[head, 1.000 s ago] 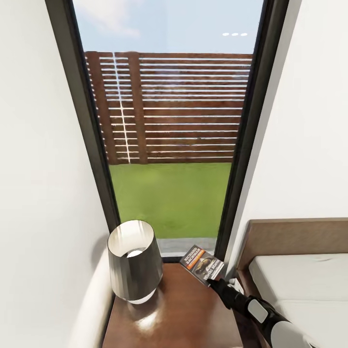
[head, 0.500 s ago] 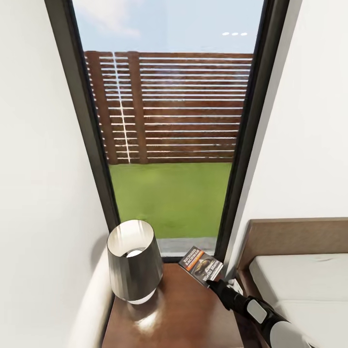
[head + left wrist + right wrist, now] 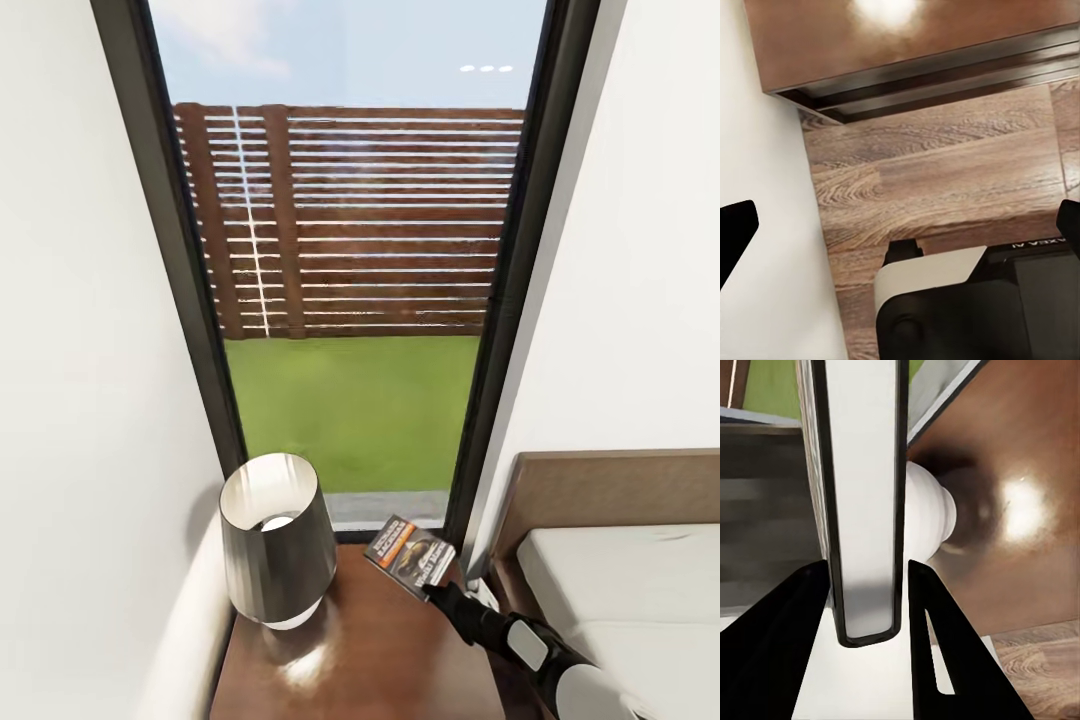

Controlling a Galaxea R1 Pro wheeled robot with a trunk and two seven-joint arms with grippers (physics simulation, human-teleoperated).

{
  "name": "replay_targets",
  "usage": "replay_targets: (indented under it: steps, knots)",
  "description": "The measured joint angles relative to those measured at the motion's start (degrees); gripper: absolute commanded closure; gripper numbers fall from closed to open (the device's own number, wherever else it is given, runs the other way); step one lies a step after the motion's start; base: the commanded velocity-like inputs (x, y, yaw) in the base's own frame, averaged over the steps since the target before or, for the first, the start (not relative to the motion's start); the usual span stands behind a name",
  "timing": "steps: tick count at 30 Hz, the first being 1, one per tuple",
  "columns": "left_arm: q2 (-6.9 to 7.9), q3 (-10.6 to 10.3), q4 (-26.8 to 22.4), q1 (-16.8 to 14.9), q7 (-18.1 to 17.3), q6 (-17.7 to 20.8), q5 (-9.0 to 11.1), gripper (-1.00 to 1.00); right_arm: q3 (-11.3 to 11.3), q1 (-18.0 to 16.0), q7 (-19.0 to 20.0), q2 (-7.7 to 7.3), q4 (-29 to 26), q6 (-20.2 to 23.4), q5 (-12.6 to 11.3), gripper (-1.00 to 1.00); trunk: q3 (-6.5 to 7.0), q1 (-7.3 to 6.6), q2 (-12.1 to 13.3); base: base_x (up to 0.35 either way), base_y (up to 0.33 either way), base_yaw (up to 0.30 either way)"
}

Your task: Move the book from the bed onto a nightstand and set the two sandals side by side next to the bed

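1. Floor planks of wood [image 3: 945,172] lie under the left gripper [image 3: 900,225], which hangs low beside the front of the nightstand [image 3: 907,45]. Its two dark fingertips stand far apart at the two edges of the left wrist view, so it is spread and holds nothing. It is well apart from the book.

2. Right gripper [image 3: 432,590] is the one at work. In the right wrist view its two black fingers [image 3: 791,630] press on the two faces of the book [image 3: 862,510], which is seen there from its edge, with the pale page block between dark covers. So it is pinching the book.

3. In the head view the book [image 3: 408,554] is over the far right corner of the nightstand [image 3: 370,650], close to the window frame. Its long axis runs away from the gripper, toward the lamp [image 3: 275,540] and the window. I cannot tell if it already touches the top. I judge that the coming move is only to lower it and let go.

4. Writing on the cover: an orange band and white lettering are visible, but the words are too small to read. On the robot body in the left wrist view some mirrored letters show; I cannot read them with certainty.

5. Farther to the right is the bed [image 3: 620,490], with its brown headboard and white mattress.
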Motion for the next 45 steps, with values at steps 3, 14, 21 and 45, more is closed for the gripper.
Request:
replay_targets:
  steps: [3,14,21,45]
  knots:
    - [0.0,0.0,0.0,0.0,0.02,-0.02,0.03,-1.0,0.25,0.0,-0.08,0.05,0.0,0.11,-0.03,1.0,-0.54,0.66,-1.21,0.0,0.0,0.0]
    - [0.0,0.0,0.02,0.0,0.0,-0.04,0.05,-1.0,0.56,0.0,-0.37,0.11,0.1,0.43,-0.12,1.0,-2.52,3.08,-5.63,0.0,0.0,0.0]
    - [0.0,0.0,0.05,0.0,-0.02,-0.05,0.05,-1.0,0.66,0.0,0.2,0.14,0.12,5.1,-0.28,1.0,-3.78,4.62,-8.44,0.0,0.0,0.0]
    - [-0.07,-0.09,0.0,0.0,0.05,-0.13,0.05,-1.0,-0.68,0.01,-0.32,-0.33,0.34,11.26,-0.92,1.0,-8.1,9.89,-18.08,0.0,0.0,0.0]
